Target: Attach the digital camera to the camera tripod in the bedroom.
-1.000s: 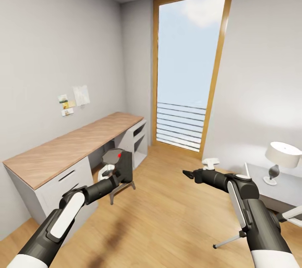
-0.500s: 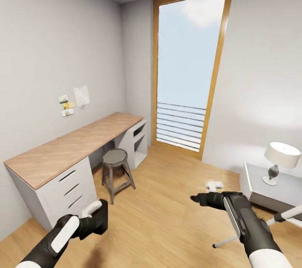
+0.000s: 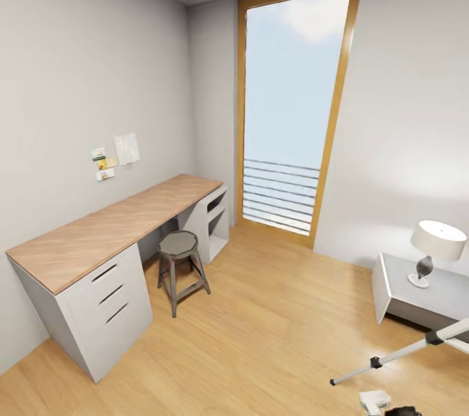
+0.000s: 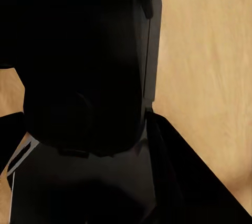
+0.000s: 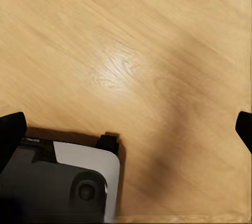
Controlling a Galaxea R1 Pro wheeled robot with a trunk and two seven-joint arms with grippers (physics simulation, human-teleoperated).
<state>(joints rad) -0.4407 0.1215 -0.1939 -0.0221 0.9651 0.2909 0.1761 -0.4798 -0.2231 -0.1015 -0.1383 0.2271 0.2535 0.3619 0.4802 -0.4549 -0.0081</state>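
Observation:
A black boxy body, the digital camera (image 4: 84,77), sits close in the left wrist view, held between my left gripper's dark fingers (image 4: 173,171) over the wood floor. Its red button and grey face are hidden. One thin silver-white leg of the camera tripod (image 3: 405,352), with a black joint and foot, slants across the floor at the lower right of the head view; its head is out of view. My right gripper (image 5: 126,126) is open, empty, pointing down at bare floor. A bit of the right gripper (image 3: 389,405) peeks in at the head view's bottom edge.
A long wood-topped desk (image 3: 111,224) with white drawers runs along the left wall, with a round metal stool (image 3: 178,253) in front. A tall wood-framed window (image 3: 290,110) stands at the back. A grey nightstand (image 3: 407,295) carries a white table lamp (image 3: 438,247). My own base (image 5: 58,184) shows below the right wrist.
Both arms have dropped from in front of me. The left arm with the camera has left the head view, and the right gripper has sunk to its bottom edge.

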